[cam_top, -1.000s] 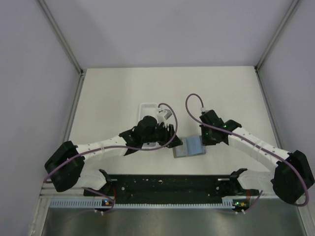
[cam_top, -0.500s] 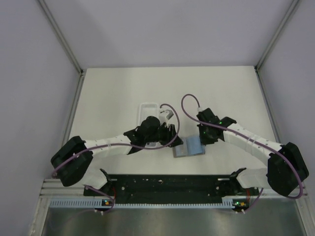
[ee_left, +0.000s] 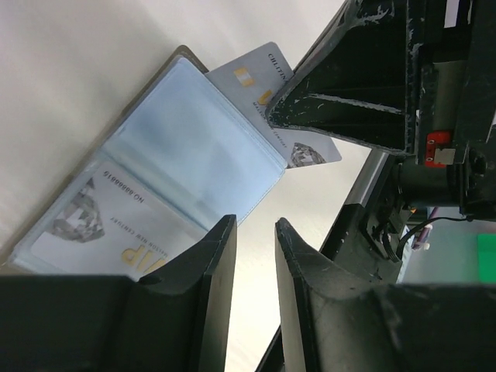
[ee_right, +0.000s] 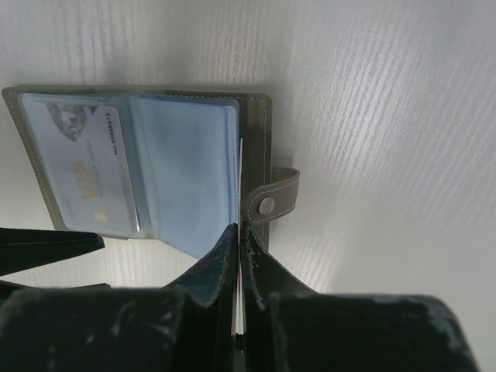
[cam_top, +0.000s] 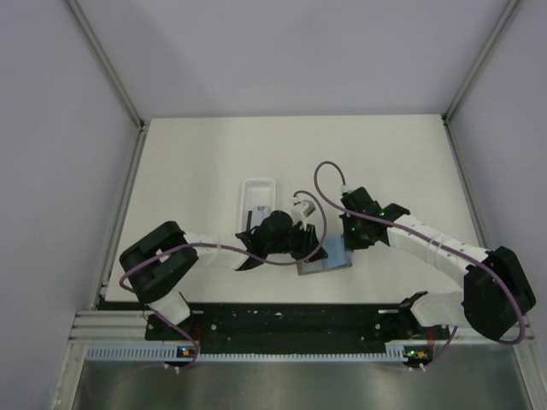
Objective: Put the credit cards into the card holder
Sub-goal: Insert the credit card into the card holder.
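On the white surface (cam_top: 188,171), centre-front, between the two arms: card holder (ee_right: 194,170) lying open and flat, inner side up, bluish clear sleeves showing. Grey cover around the sleeves, and a snap strap (ee_right: 277,198) with a metal stud sticks out on one side. VIP card (ee_right: 89,174) sits inside the sleeve farthest from the strap, gold lettering and a number readable through the plastic.

Right gripper (ee_right: 239,236): jaws pinched together on loose card (ee_left: 260,81). This thin pale card is seen edge-on in the right wrist view. The left wrist view shows its flat face with a gold chip. Its far end meets the edge of the sleeve on the strap side. Cannot tell whether that corner is inside the pocket or only against it.

Left gripper (ee_left: 254,225): narrow gap between the fingers, nothing in it. It hangs low over the holder's edge near the VIP card. Cannot tell if it touches the holder.

In the top view both grippers are right at the holder, the left one at its left edge and the right one at its far right corner. They are close to each other but apart.

White tray (cam_top: 244,192) with rounded ends lies behind the left arm's wrist, left of the holder and apart from it. Something small and pale lies in the tray, too blurred to name.
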Controlling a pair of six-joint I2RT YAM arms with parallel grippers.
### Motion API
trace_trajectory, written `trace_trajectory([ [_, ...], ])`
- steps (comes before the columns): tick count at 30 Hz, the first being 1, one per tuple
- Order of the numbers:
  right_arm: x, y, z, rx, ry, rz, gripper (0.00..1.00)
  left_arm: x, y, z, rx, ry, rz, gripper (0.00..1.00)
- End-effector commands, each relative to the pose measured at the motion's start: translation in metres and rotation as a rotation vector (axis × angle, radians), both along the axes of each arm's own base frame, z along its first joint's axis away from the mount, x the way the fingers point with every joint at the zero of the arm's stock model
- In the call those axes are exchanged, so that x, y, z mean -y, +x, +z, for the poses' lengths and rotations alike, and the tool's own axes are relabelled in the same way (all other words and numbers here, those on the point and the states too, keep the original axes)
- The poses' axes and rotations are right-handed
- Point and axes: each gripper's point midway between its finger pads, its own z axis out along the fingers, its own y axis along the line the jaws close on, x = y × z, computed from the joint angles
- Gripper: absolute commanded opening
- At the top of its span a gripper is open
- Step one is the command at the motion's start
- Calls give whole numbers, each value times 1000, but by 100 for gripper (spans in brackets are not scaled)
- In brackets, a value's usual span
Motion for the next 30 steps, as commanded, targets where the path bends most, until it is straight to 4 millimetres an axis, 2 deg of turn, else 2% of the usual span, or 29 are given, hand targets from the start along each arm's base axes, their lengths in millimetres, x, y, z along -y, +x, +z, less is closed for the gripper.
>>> trace_trajectory([
  [1,-6,4,-4,2,40,-15,0,25,10,25,88,-93,2,32],
  [11,-8,-2,-15,-39,58,-28,0,48,15,16,71,-113,13,25],
  [23,-7,-4,-21,-53,60,-35,0,65,22,0,31,-100,18,24],
  [30,-5,-7,-23,-58,60,-35,0,73,22,-19,5,-70,-9,22],
])
